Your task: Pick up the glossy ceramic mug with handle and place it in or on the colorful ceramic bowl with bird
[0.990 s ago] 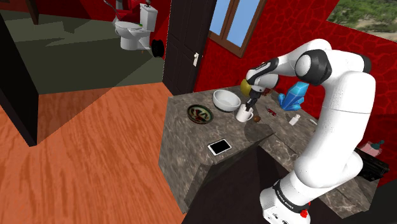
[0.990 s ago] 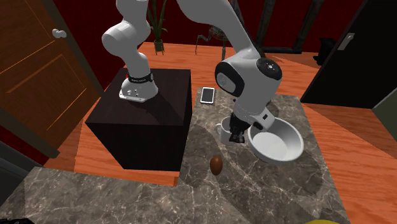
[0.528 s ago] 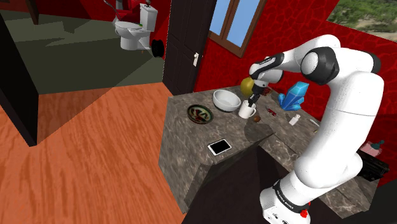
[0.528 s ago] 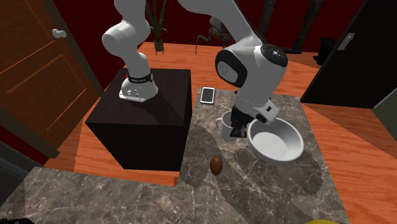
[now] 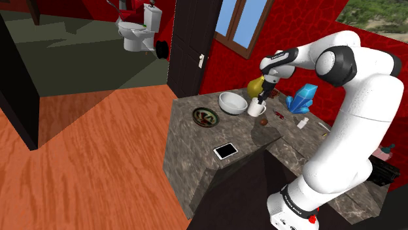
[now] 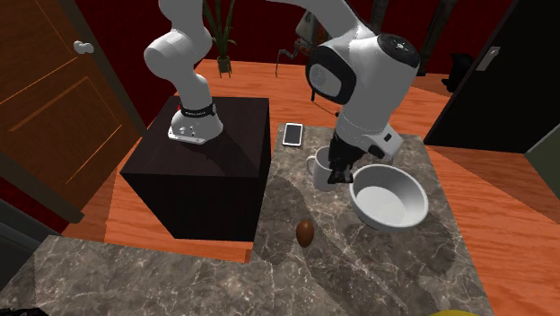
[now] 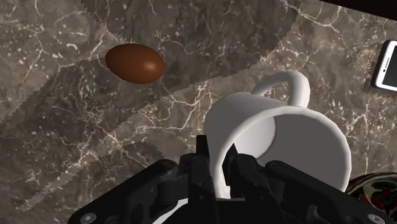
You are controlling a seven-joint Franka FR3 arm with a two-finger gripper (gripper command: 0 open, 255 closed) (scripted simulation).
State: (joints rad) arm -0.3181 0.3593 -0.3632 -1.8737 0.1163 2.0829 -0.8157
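Our gripper (image 7: 217, 167) is pinched on the rim of the white mug (image 7: 280, 143), one finger inside, one outside. Mug hangs just beside the white bowl (image 6: 388, 199). The wrist view cuts off the patterned bowl (image 7: 376, 191), and we can't make out its bird.

red walls (image 5: 221, 73), wood floor (image 5: 98, 150), marble counter (image 5: 196, 140), toilet (image 5: 135, 34)

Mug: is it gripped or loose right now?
Gripped. In the wrist view the gripper is shut on the white mug, whose rim wall is clasped between the two black fingers.
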